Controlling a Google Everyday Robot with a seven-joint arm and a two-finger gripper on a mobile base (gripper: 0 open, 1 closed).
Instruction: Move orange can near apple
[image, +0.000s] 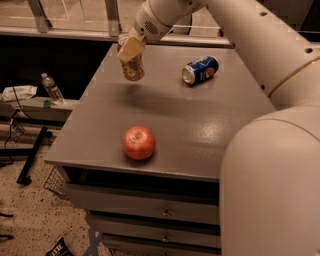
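My gripper is shut on the orange can and holds it lifted above the far left part of the grey table. The can's shadow lies on the tabletop below it. One pale finger covers the can's upper side. The red-orange apple sits near the table's front edge, well in front of the can and apart from it.
A blue can with a red-white logo lies on its side at the back of the table. My arm fills the right side. A water bottle stands on a low shelf at left. Drawers are under the tabletop.
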